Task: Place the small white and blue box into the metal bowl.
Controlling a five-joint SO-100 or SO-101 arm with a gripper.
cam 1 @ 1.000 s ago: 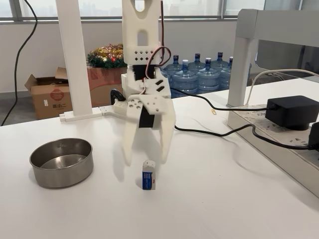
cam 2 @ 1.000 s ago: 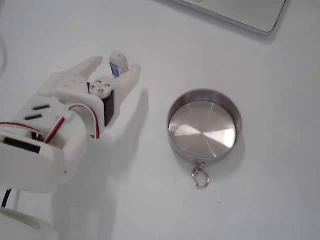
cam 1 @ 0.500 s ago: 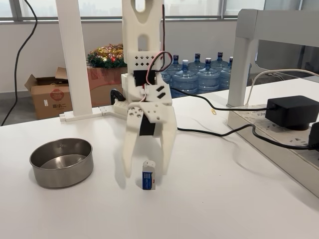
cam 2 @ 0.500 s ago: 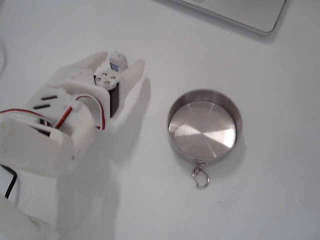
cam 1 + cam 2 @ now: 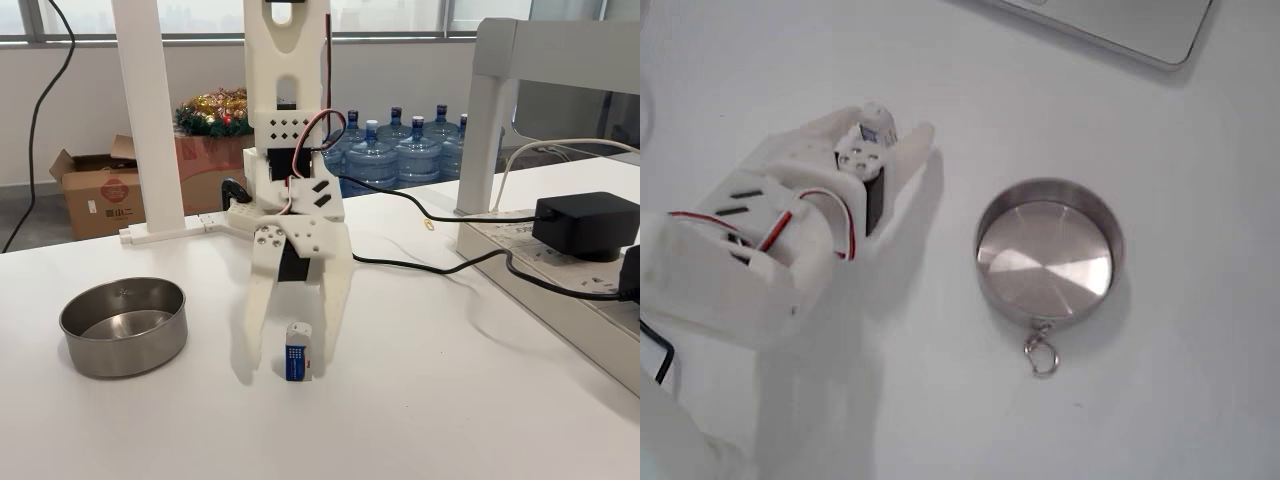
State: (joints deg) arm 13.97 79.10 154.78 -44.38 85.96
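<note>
Between the fingers: the small white and blue box stands upright on the white tabletop, blue face toward the camera in a fixed view, white top above it.
Hand: white printed hand slants down over the box, spread wide, one finger on each side, tips down at about tabletop level.
Contact: can't tell for sure. The finger on the right of that view looks just beside or touching the box, the left finger stands a bit apart. So open, nothing gripped.
From above: in a fixed view looking down, the hand covers only a small part of the box; most of it shows between the two fingertips.
Bowl: the metal bowl sits well to the left of the hand in the side-on view, well apart from it. It's on the right of the hand in the view from above, with nothing inside.
Ring: a small metal ring hangs off the bowl's rim on the near side in the view from above.
Behind the hand: black cable runs across the tabletop to a black power adapter on the right.
Far background: water jugs and a brown cardboard box on the floor.
</note>
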